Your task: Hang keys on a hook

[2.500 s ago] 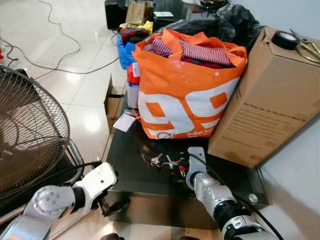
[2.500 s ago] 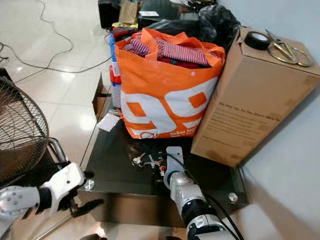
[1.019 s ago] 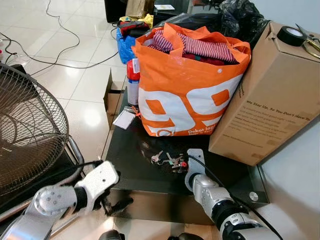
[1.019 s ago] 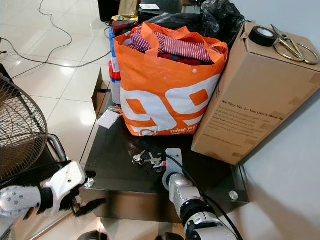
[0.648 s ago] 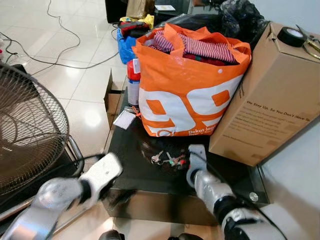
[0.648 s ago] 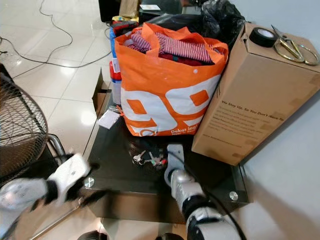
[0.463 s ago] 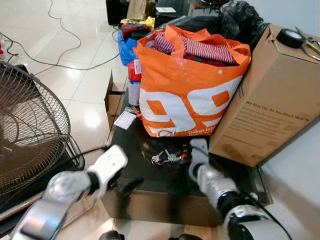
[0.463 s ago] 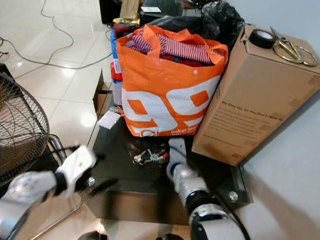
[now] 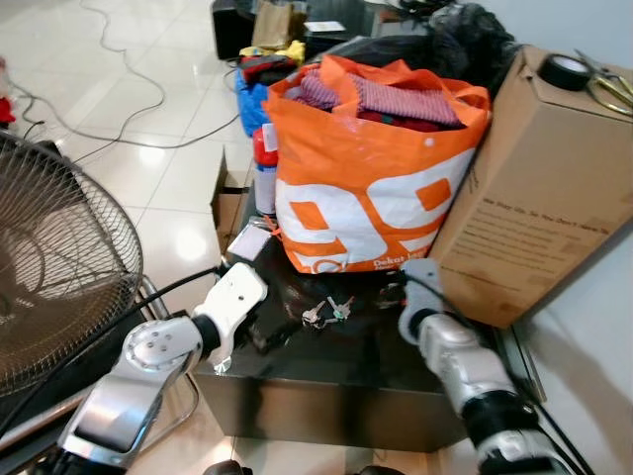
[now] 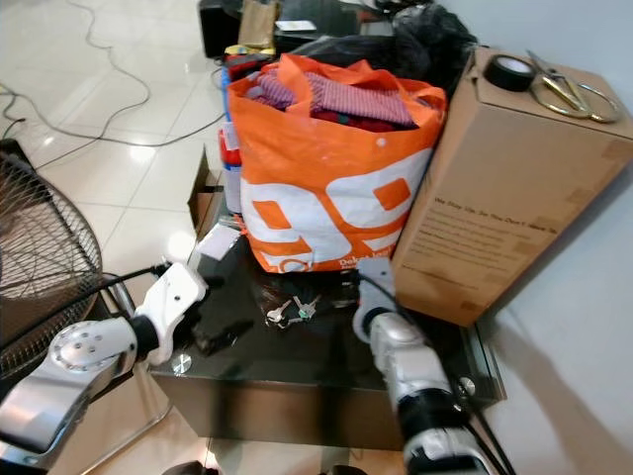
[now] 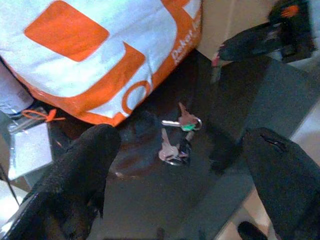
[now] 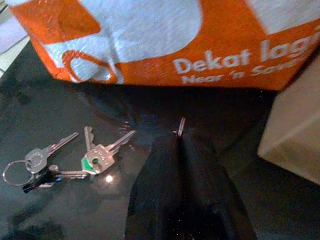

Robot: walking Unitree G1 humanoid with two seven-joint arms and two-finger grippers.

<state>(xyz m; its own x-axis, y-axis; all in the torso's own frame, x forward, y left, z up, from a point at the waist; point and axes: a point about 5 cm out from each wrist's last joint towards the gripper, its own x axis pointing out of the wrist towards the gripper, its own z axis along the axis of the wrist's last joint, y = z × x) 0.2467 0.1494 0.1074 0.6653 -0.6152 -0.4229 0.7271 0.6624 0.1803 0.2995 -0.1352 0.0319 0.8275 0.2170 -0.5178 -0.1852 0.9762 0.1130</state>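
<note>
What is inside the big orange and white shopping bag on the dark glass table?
The orange and white shopping bag is filled to its rim with folded clothes, striped red and white on top. What lies deeper is hidden by the bag's walls.

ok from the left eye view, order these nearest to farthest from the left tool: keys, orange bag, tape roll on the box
1. keys, on the dark table just right of the left tool.
2. orange bag, behind the keys.
3. tape roll, atop the cardboard box, far right.
</note>
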